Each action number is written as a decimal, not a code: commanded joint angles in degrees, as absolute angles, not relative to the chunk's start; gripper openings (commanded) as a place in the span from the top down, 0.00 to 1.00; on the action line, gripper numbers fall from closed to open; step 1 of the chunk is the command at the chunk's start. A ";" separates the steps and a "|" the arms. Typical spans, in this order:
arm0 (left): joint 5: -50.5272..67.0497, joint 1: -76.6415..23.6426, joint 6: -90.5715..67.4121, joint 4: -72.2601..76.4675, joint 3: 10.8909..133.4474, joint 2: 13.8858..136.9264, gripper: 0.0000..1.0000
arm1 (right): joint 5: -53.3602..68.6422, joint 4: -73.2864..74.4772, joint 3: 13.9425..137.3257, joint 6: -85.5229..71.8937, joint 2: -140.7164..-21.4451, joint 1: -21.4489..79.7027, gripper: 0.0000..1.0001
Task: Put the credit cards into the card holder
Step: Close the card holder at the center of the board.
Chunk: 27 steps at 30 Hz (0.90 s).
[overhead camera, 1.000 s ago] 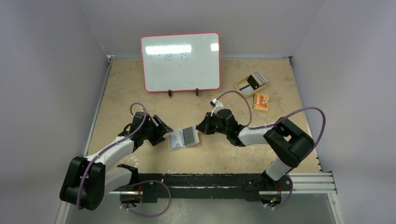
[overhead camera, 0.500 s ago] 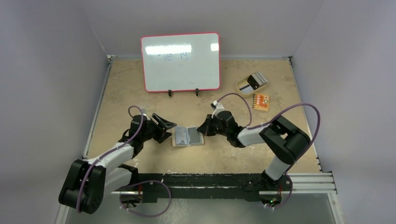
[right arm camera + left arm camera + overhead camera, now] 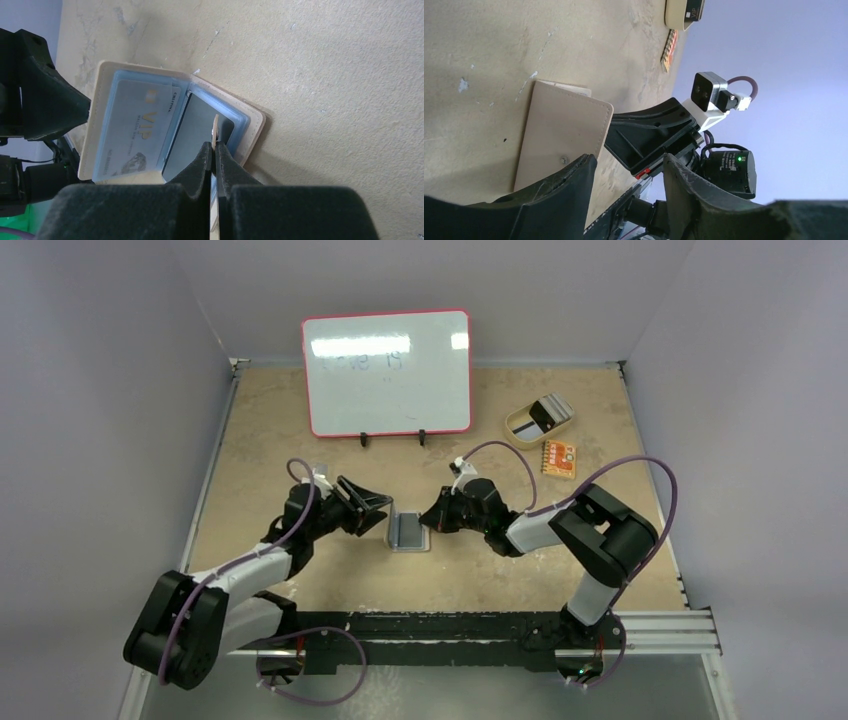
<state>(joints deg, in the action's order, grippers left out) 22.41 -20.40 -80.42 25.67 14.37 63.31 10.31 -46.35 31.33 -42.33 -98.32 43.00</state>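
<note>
The tan card holder (image 3: pixel 408 531) stands half folded at the table's middle. In the right wrist view its clear sleeves hold a light blue VIP card (image 3: pixel 134 125) and a dark grey card (image 3: pixel 194 131). My right gripper (image 3: pixel 433 519) is shut on the holder's thin tan tab (image 3: pixel 215 127) at its right edge. My left gripper (image 3: pixel 377 511) is open, one finger (image 3: pixel 569 175) against the holder's tan outer cover (image 3: pixel 564 130), which is raised. More cards (image 3: pixel 547 412) lie in a tan oval dish (image 3: pixel 519 426) at the back right.
A whiteboard with a red frame (image 3: pixel 388 372) stands at the back. A small orange object (image 3: pixel 559 458) lies near the dish. The two grippers face each other closely across the holder. Grey walls close in the table's sides.
My left gripper has moved right and swung the holder's left flap from flat open up to half folded. My right gripper stayed shut at the holder's right edge.
</note>
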 commanded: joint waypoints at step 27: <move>10.54 -25.83 -60.54 10.86 28.00 78.36 0.65 | 21.62 -80.92 25.25 -41.58 -104.46 39.99 0.93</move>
